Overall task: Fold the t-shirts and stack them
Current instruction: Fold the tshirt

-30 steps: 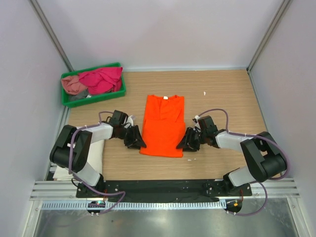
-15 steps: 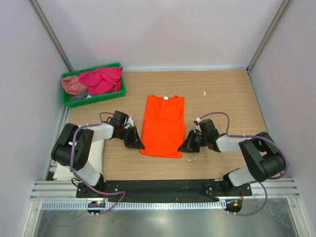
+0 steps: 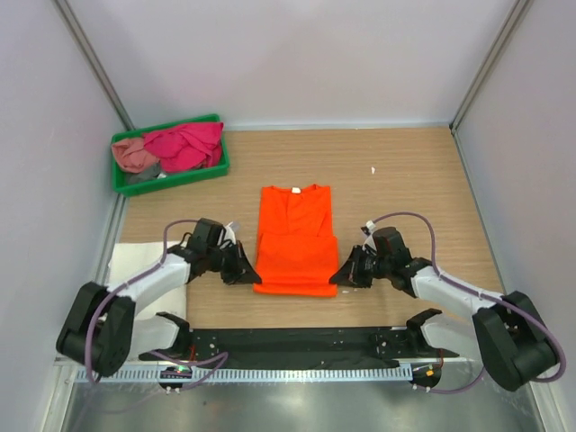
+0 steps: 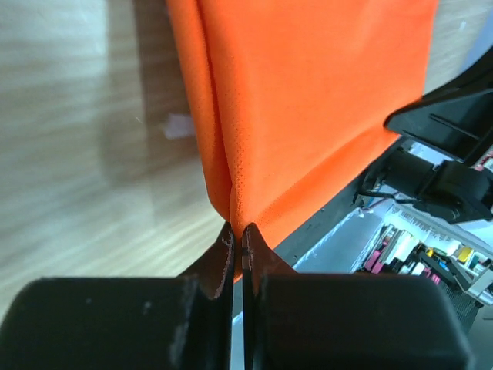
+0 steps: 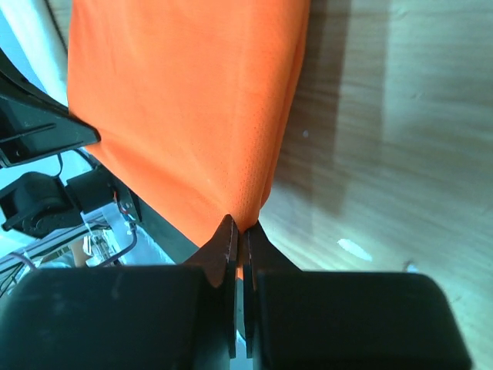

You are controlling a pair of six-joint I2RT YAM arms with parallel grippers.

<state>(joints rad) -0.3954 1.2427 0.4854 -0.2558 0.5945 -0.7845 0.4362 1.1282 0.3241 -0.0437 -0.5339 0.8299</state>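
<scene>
The bright orange t-shirt [image 3: 293,236] lies mid-table, sleeves folded in, its near hem lifted off the wood. My left gripper [image 3: 249,274] is shut on the hem's left corner, and the left wrist view shows the orange cloth [image 4: 308,108] pinched between its tips [image 4: 238,235]. My right gripper [image 3: 337,276] is shut on the hem's right corner, where orange cloth [image 5: 185,108] is pinched at its tips [image 5: 242,229]. A white t-shirt [image 3: 135,270] lies folded at the left edge. Magenta [image 3: 187,144] and dusty pink [image 3: 133,155] t-shirts are heaped in the green tray [image 3: 171,178].
The green tray stands at the back left corner. A small white scrap [image 3: 373,169] lies on the wood at back right. Grey walls close in the table on three sides. The black base rail [image 3: 288,340] runs along the near edge.
Both grippers have shut on the orange shirt's near hem corners and pulled it toward the near edge, raising the hem. The shirt has slid nearer, and both arms have drawn back slightly higher.
</scene>
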